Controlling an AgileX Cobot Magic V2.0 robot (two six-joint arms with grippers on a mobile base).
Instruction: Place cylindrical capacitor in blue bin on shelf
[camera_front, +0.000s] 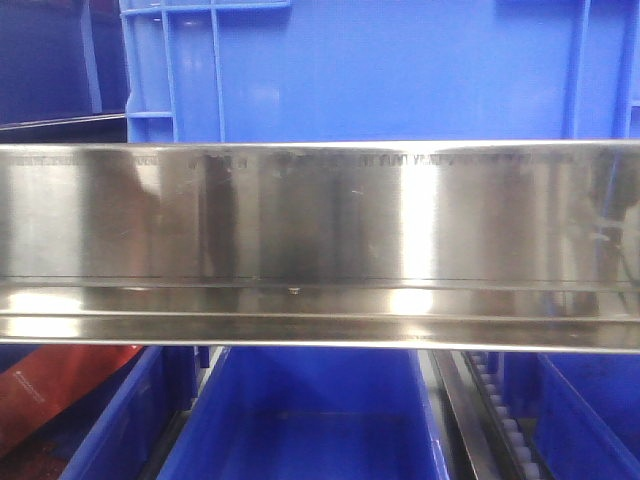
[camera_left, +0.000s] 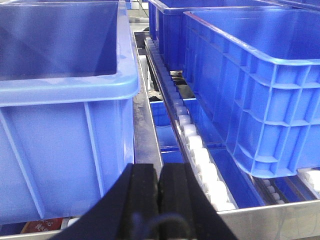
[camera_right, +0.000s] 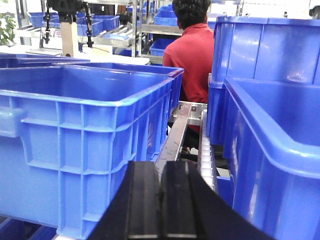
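The cylindrical capacitor is out of view in every frame. The shelf's shiny steel beam (camera_front: 320, 230) spans the front view, with a blue bin (camera_front: 380, 70) on the level above it and another blue bin (camera_front: 310, 410) below. My left gripper (camera_left: 159, 175) is shut, its black pads pressed together with nothing between them. It points along the gap between two blue bins (camera_left: 65, 100) (camera_left: 250, 75). My right gripper (camera_right: 160, 172) is also shut and empty, aimed between a blue bin on the left (camera_right: 85, 135) and one on the right (camera_right: 275, 150).
White roller tracks (camera_left: 197, 150) (camera_right: 205, 150) and a steel rail (camera_right: 177, 132) run between the bins. A person in a red shirt (camera_right: 192, 55) sits beyond the shelf, back turned. A red item (camera_front: 50, 390) lies in the lower left bin.
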